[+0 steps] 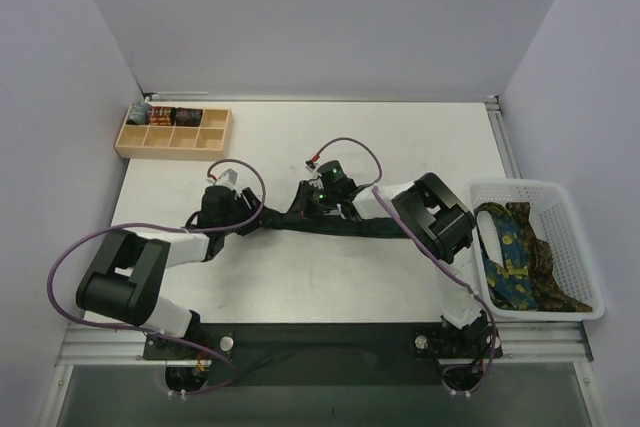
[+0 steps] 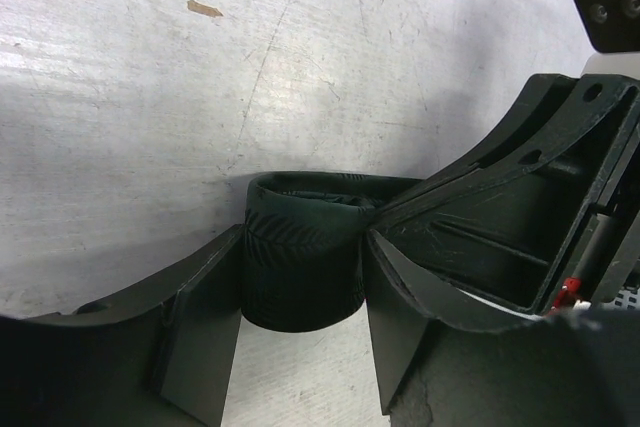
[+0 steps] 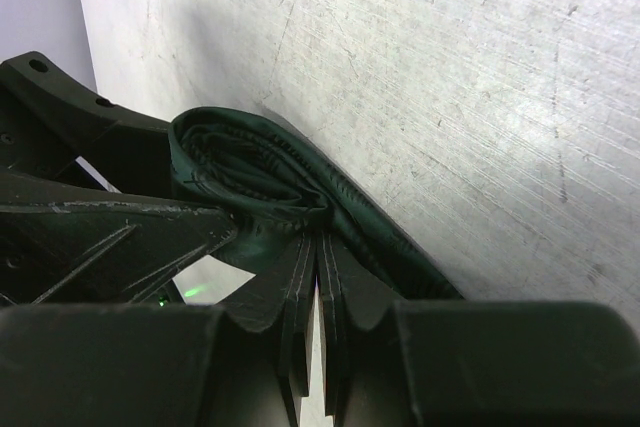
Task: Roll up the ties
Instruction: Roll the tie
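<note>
I see the dark green tie (image 1: 330,225) lying across the middle of the table (image 1: 400,137), running left to right between my two arms. Its left end is wound into a small roll. On the left wrist camera that roll stands between the fingers of the left gripper (image 2: 300,302), and both fingers (image 2: 205,332) are still closing on its sides, so I read that gripper as not yet clamped around the roll.

The right gripper (image 3: 316,247) meets the same tie from the right. Its two fingers (image 3: 345,287) are pressed almost together, with only a sliver of light between them, and a fold of the green cloth appears nipped at their tips. The rest of the band trails off to the right along the table.

Well apart, at the right edge, a white basket (image 1: 540,185) holds a blue tie with yellow pattern (image 1: 505,257) and a brown patterned tie (image 1: 548,269), both lying loose. At the far left stands a wooden tray (image 1: 175,153) with compartments. A few dark bundles (image 1: 162,114) sit in its far row, but they are too small for me to make out.
</note>
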You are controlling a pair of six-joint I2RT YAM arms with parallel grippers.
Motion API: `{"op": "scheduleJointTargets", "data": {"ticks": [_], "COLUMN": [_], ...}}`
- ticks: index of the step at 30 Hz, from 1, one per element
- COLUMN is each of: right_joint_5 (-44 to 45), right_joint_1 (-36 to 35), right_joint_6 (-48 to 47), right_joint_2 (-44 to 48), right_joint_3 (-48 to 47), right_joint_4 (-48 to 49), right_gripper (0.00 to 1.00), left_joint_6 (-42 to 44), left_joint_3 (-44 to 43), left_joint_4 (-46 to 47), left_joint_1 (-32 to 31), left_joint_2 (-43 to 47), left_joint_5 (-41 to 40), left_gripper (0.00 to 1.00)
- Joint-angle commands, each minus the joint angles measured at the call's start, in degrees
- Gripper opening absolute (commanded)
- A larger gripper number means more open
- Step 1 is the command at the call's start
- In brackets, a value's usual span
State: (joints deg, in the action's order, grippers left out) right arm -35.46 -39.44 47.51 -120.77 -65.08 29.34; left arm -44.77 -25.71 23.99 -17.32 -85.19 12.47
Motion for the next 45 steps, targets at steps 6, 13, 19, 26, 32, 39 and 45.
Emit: {"op": "scheduleJointTargets", "data": {"ticks": [6,13,19,26,32,39,45], "right_joint_5": [2.6,3.1,7.4,18.6,21.4,23.2,22.8], "right_joint_1": [0.1,0.1,1.0,3.0,4.8,4.9,5.6], "right_joint_6": [-1.8,-2.2,-4.4,-12.2,-12.2,-12.4,-11.6], "right_joint_2": [-1.5,1.4,8.2,14.4,16.1,15.4,14.4], "right_joint_3": [-0.2,0.1,2.2,5.0,8.9,10.1,11.7], "right_joint_4": [-4.1,-4.2,-6.7,-18.3,-19.6,-21.6,-22.0], "right_gripper": [0.08,0.08,0.11,0.17,0.17,0.17,0.16], "left_joint_6": [0.7,2.3,5.6,5.0,4.6,0.7,-3.6], "left_joint_3": [1.5,1.0,-3.4,-6.6,-7.2,-7.9,-7.9], "left_joint_4": [-0.7,-3.4,-18.8,-33.2,-35.5,-36.1,-34.4], "left_joint_1": [-1.4,-1.4,-2.0,-2.2,-2.2,-1.8,0.6], "left_joint_2": [1.3,6.1,11.2,15.8,16.7,16.7,17.7], "left_joint_5": [1.1,-2.4,-13.4,-20.9,-21.4,-22.5,-21.4], "left_gripper": [0.46,0.23,0.05,0.00,0.00,0.00,0.00]}}
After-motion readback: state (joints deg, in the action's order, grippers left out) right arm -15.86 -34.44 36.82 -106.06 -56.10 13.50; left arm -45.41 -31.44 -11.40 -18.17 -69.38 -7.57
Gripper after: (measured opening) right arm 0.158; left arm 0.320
